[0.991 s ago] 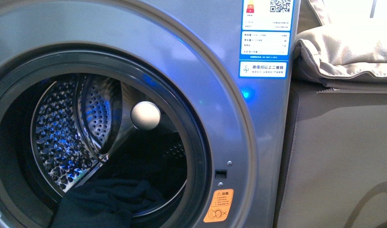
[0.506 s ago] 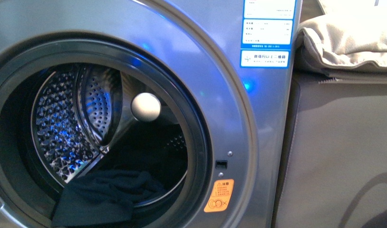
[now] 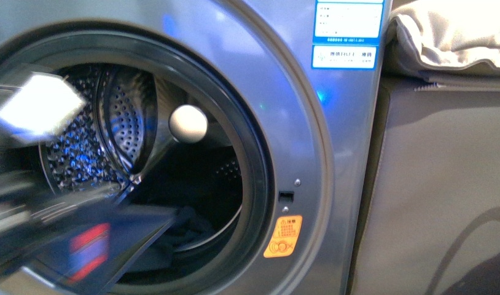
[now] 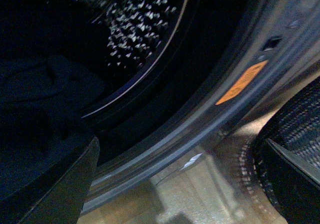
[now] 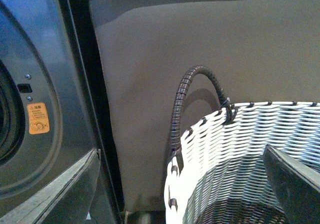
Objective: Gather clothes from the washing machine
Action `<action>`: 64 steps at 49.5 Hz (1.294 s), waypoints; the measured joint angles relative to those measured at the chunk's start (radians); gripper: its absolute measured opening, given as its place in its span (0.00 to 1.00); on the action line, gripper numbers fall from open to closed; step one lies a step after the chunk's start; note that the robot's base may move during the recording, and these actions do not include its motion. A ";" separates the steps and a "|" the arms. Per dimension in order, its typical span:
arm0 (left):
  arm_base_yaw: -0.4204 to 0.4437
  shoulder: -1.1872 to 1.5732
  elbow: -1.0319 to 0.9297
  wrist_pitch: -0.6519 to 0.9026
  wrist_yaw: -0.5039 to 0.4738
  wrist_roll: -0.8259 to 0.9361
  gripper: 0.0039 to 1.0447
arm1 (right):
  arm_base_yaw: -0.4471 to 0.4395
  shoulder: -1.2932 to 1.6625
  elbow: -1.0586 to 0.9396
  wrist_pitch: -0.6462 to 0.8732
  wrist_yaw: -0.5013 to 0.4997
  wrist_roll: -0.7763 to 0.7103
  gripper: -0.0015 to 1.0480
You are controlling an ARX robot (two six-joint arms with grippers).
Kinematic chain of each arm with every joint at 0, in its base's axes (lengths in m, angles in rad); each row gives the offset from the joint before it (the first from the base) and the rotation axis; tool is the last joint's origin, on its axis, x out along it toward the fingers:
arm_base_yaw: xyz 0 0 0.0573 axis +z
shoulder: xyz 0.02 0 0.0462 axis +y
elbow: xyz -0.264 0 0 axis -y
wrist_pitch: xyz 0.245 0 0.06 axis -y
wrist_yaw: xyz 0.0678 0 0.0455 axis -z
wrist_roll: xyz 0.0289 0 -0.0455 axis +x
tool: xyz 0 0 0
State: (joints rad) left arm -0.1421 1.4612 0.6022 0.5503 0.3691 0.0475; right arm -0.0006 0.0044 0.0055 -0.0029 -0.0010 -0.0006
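Note:
The silver-grey washing machine (image 3: 284, 123) fills the front view, its porthole open onto the perforated drum (image 3: 121, 123). The dark navy clothes (image 3: 187, 226) lie at the bottom of the drum, mostly hidden by my left arm (image 3: 82, 239), which is blurred across the lower left of the mouth. In the left wrist view my left gripper (image 4: 175, 184) is open and empty, just outside the door rim, with the clothes (image 4: 45, 84) dark inside. My right gripper (image 5: 180, 184) is open and empty above the woven basket (image 5: 250, 134), beside the machine (image 5: 35, 59).
A white ball-like knob (image 3: 188, 123) shows inside the drum. An orange sticker (image 3: 283, 236) sits on the machine's front. A grey upholstered panel (image 3: 432, 184) with a beige cushion (image 3: 450, 43) on top stands right of the machine. The basket has a dark handle (image 5: 192, 84). The basket's edge (image 4: 295, 129) shows on pale floor (image 4: 200, 189).
My left arm has swung into the front view from the lower left, blurred, and now covers most of the clothes. The machine's stickers have shifted upward in the view.

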 joint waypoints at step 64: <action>0.113 0.703 0.646 -0.092 -0.334 0.215 0.94 | 0.000 0.000 0.000 0.000 0.000 0.000 0.93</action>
State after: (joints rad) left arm -0.0288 2.1643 1.2480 0.4583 0.0353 0.2623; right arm -0.0006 0.0044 0.0055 -0.0029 -0.0010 -0.0006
